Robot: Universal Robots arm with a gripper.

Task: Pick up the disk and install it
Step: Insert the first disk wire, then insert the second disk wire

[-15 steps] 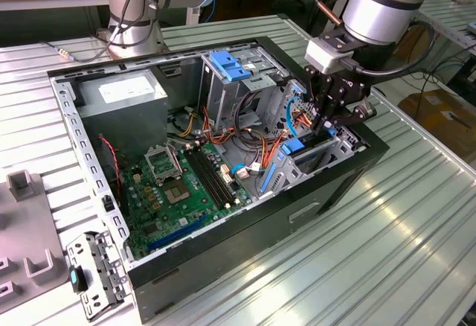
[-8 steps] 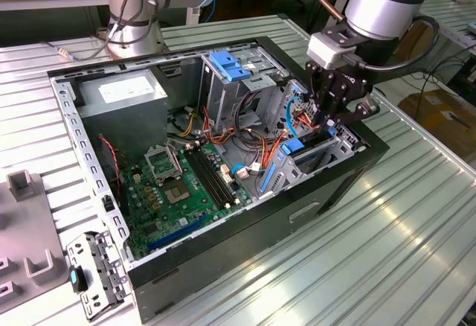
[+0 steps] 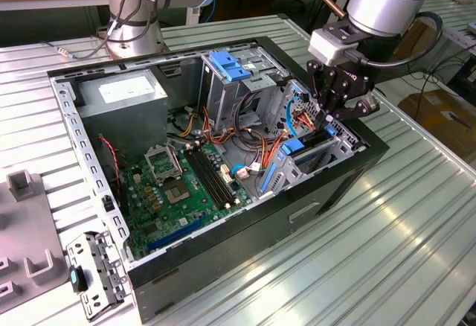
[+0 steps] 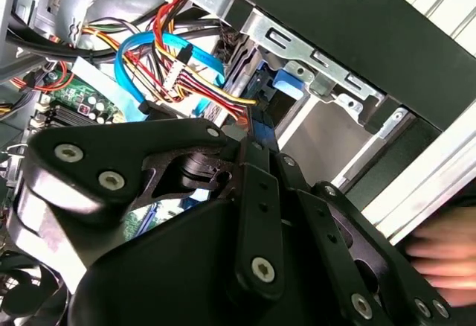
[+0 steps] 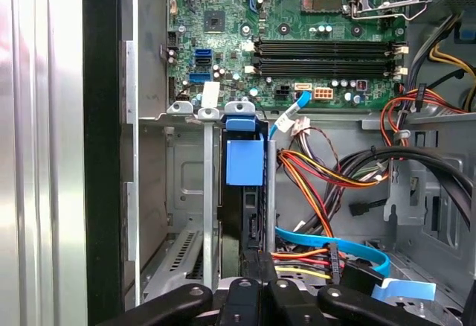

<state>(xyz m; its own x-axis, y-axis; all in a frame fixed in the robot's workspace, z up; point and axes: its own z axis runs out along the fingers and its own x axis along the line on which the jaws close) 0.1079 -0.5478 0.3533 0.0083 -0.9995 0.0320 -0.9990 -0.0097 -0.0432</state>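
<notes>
Works inside an open black computer case (image 3: 312,207) lying on the ribbed metal counter (image 3: 416,222), at the corner on the exterior view's right. Has the black hand (image 5: 256,285) lowered over the grey sheet-metal drive bay (image 5: 186,192), beside the green motherboard (image 5: 245,13). Appears to keep the fingers nearly together, beside the dark rectangular disk with blue plastic rails (image 5: 251,218); looks like a touch at most and not a real hold, judging from both wrist views. Shows the disk on its edge, upright in a slot of the bay, between two grey metal walls, with a bundle of red, orange and yellow cables (image 5: 312,177) just beside it but not across the slot. Counts therefore the picking up as done, and the installing as well advanced, since most of the disk sits inside the bay. Cannot say whether the disk is fully seated or locked at the bottom of the slot, because that end is hidden. Leaves, in my judgement, the final seating not yet done.
</notes>
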